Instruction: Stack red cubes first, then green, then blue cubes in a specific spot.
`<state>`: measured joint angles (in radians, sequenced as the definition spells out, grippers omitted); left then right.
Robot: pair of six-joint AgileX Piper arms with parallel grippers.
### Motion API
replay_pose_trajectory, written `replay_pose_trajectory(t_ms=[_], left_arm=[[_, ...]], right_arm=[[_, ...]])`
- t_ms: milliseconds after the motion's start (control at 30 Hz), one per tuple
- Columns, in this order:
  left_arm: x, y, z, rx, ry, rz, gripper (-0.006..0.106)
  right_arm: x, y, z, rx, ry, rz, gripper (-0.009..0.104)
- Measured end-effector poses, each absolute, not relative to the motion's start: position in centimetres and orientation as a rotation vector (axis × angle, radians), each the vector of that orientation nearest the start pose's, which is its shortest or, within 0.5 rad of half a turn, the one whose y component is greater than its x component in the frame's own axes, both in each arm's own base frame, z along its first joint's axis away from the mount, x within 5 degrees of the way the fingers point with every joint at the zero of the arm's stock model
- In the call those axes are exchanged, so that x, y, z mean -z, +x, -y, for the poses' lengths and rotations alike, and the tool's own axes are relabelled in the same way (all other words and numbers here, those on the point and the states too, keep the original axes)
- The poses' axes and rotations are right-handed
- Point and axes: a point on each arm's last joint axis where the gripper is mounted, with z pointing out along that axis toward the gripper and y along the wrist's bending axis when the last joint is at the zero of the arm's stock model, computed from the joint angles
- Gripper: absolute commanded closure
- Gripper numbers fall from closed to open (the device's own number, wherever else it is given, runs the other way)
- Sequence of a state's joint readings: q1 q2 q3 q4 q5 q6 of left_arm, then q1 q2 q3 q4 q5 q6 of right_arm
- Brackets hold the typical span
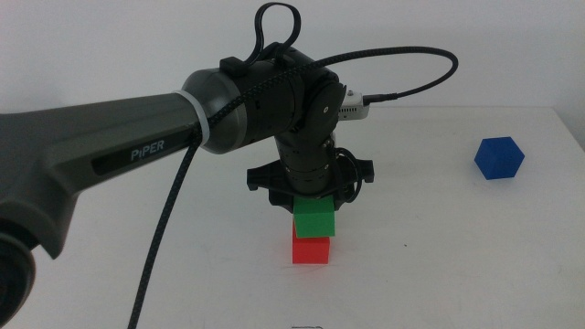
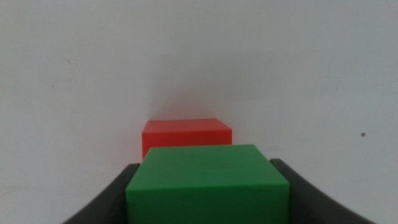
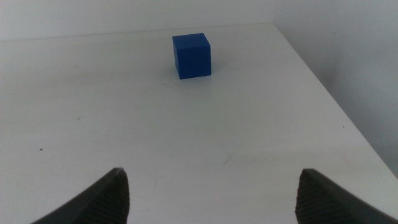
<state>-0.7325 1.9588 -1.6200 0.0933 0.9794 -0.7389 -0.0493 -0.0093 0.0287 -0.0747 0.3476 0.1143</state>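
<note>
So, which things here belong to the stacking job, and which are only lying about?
Belong to the job:
- red cube, on the table
- green cube, just above the red one, between the left gripper fingers
- blue cube, alone at the right
- right gripper, open, waiting

Lying about:
- nothing; only the white table

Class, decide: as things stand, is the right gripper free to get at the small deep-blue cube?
Probably yes. The right gripper is open, facing the small deep-blue cube, with only bare white table between them.

Lab-type test setup. Bare white bench [image 1: 439, 238] against a plain white wall [image 1: 110, 46]. Cabled Piper arm [image 1: 137, 146] works over it.
</note>
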Motion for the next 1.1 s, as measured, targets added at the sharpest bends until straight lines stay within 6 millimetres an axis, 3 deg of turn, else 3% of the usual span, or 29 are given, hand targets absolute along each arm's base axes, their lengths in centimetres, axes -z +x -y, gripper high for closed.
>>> replay_pose_trajectory(t_ms=[700,767,933,1100], left_arm=[[-22.4,32.2,28.0,0.183,0.05,-2.856,0.075],[-22.4,32.3,28.0,0.179,0.054,-2.852,0.056],[-22.4,32.4,28.0,0.171,0.07,-2.839,0.037],[-22.2,32.5,28.0,0.167,0.082,-2.837,0.024]], right_arm=[[-17.3,5.3,0.5,0.027,0.104,-1.847,0.022],[-17.3,5.3,0.5,0.027,0.104,-1.847,0.022],[-17.3,5.3,0.5,0.027,0.104,-1.847,0.022],[-17.3,5.3,0.5,0.027,0.104,-1.847,0.022]])
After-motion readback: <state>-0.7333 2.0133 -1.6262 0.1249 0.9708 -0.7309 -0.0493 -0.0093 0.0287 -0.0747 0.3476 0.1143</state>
